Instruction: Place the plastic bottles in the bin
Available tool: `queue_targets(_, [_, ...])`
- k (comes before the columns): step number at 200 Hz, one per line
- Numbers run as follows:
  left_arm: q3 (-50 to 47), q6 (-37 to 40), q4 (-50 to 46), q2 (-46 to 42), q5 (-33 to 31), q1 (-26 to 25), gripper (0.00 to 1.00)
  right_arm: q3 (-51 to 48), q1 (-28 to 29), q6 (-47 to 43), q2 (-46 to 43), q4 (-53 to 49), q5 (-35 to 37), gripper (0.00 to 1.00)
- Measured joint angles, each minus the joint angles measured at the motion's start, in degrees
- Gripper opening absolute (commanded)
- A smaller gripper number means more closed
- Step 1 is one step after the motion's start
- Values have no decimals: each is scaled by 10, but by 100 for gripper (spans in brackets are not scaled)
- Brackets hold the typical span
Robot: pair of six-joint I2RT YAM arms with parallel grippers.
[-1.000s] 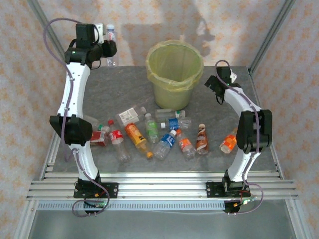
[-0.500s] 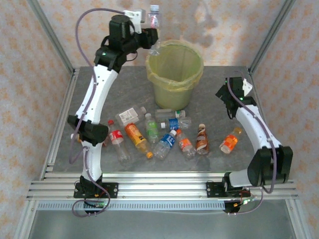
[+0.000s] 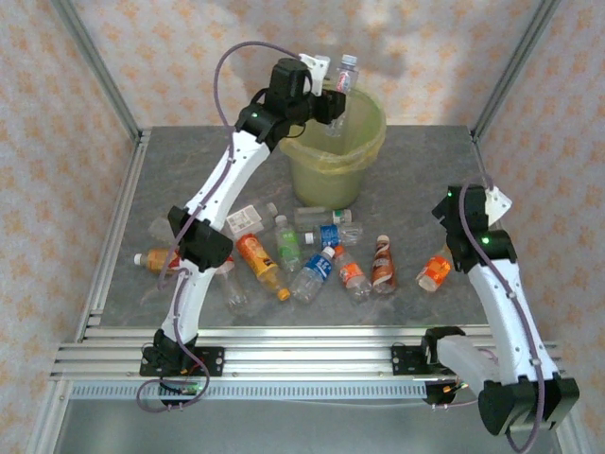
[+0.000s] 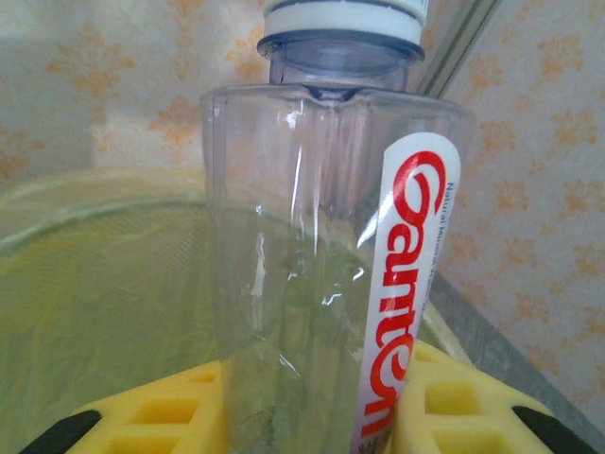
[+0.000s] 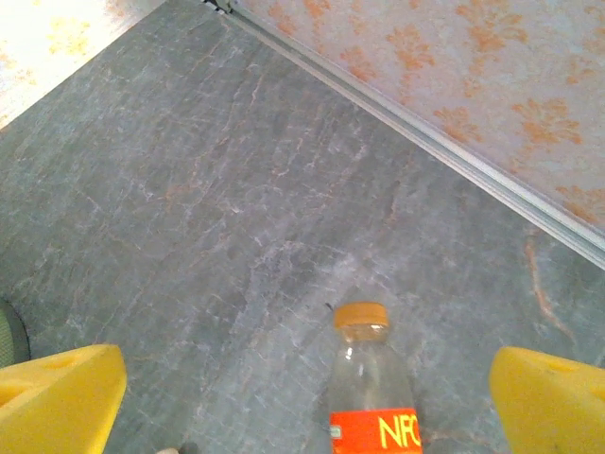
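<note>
Above the desk (image 3: 189,180) and its bin (image 3: 359,156), the left tool (image 4: 312,416) clamps a clear bottle (image 4: 312,236); the right tool (image 5: 304,392) gapes over an orange-capped bottle (image 5: 373,378).

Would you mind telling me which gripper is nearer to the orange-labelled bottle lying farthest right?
Right. The right gripper hovers open above the orange-labelled bottle; the left gripper holds a Ganten bottle over the bin.

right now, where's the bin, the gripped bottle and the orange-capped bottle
bin (image 3: 326,180), top external view, front wall
Ganten bottle (image 4: 284,265), left wrist view, clear body
orange-capped bottle (image 5: 371,374), right wrist view, clear shoulder
</note>
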Motion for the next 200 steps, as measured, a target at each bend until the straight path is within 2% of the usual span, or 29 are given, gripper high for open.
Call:
queue_targets(44, [0,24,-1,35,-15,-2,38,-24,0,11,-34,-40,-1,99])
queue_targets(98, [0,42,-18,80,-24,-2,50,-68,-4,21,-34,-55,-7,99])
queue_targets(126, [0,45,-22,83,-29,-2,61,-97,-26,24,-30,-54,-20,99])
queue_targets(159, [0,50,-22,83,-31,-2,79,-141,-66,24,-24,-42,-69,99])
queue_targets(200, [0,57,-23,83,-39,-2,95,-167,-73,30,-8,-17,-117,99])
